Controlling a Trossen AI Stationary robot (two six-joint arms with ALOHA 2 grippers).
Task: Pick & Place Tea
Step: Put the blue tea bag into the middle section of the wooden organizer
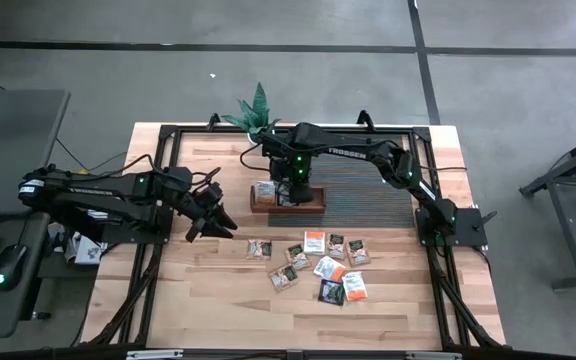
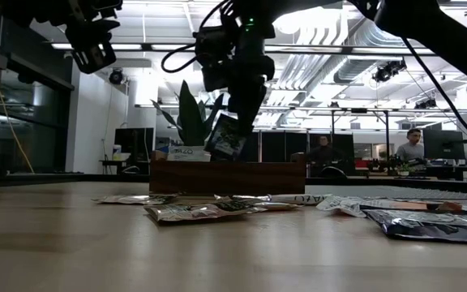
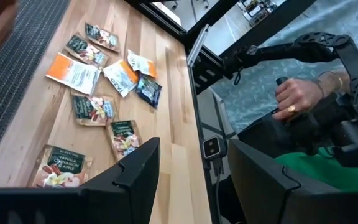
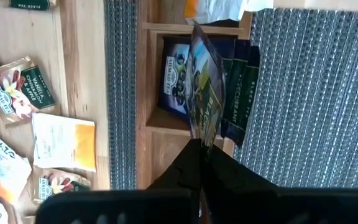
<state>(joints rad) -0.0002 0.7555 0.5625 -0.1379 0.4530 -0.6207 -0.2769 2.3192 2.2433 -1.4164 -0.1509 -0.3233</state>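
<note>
Pinching a dark sachet [image 4: 205,93] above the tray [image 4: 146,74], right hand [image 4: 199,152]; left hand [image 1: 211,215] released.

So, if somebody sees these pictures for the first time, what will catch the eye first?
Probably the right hand, shut on a dark sachet held over the wooden tray at the mat's edge. Next, the loose sachets scattered on the table in front of the tray. The left hand waits open at the left side.

Right arm reaches in from the right edge, elbow bent, right hand [image 1: 290,190] pointing down, fingers pinched closed. Left arm lies low along the left side, left hand [image 1: 211,218] raised, fingers spread apart, holding nothing.
</note>
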